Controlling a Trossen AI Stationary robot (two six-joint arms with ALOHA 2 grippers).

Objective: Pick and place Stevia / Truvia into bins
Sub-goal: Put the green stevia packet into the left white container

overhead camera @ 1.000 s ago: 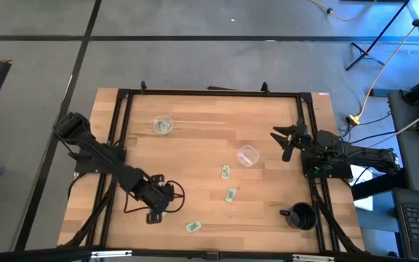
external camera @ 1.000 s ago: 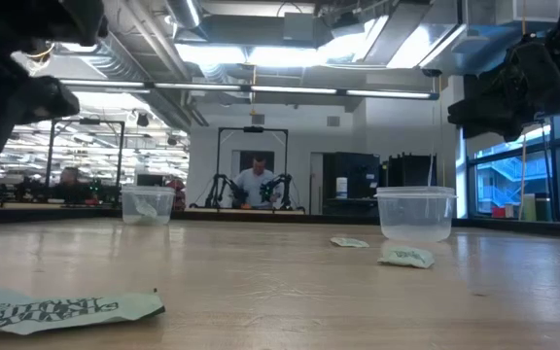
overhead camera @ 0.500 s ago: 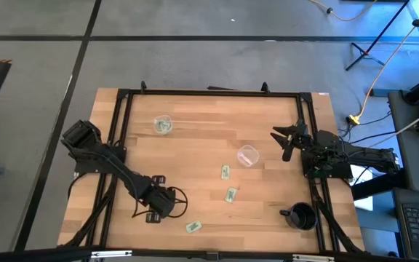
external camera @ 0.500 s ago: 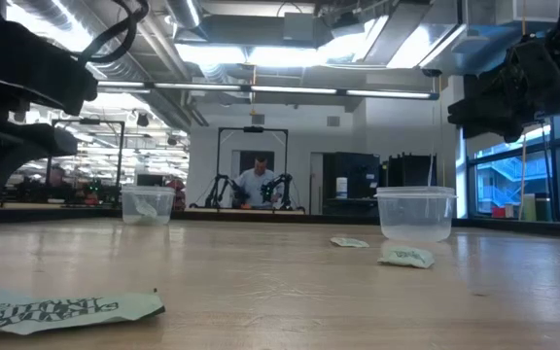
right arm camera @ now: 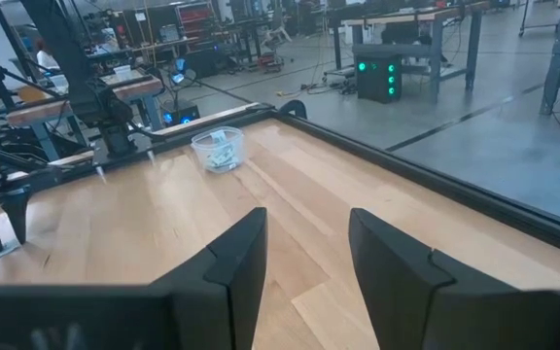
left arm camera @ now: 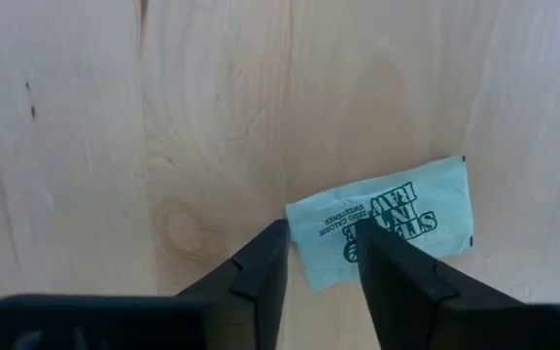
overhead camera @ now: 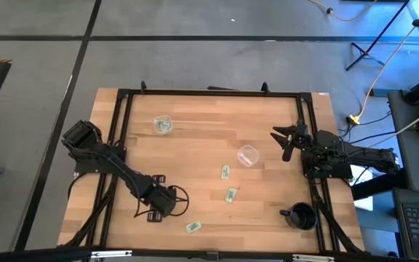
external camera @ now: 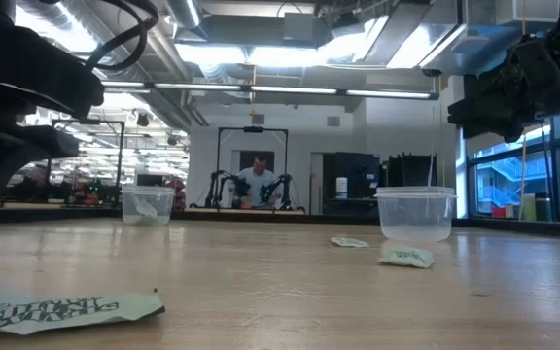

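Four green-and-white Stevia packets lie flat on the wood: one near the table's near edge (overhead camera: 193, 227) (external camera: 61, 311) (left arm camera: 382, 222), two mid-table (overhead camera: 225, 172) (overhead camera: 231, 195), one under my left gripper. One clear cup (overhead camera: 163, 125) (right arm camera: 218, 149) stands far left with a packet inside; the other clear cup (overhead camera: 248, 155) (external camera: 416, 213) stands right of centre. My left gripper (overhead camera: 169, 206) (left arm camera: 321, 243) is open and points down above the end of the packet under it, clear of it. My right gripper (overhead camera: 286, 138) (right arm camera: 307, 233) is open and waits at the right edge.
A black mug (overhead camera: 302, 216) with a handle stands at the near right corner. A black frame (overhead camera: 209, 93) runs round the table. Bare wood lies between the cups. A person sits in the room beyond the table (external camera: 257, 183).
My left gripper has come down and moved a little right, to the packet under it, and has then kept still. The packets and cups have stayed where they were.
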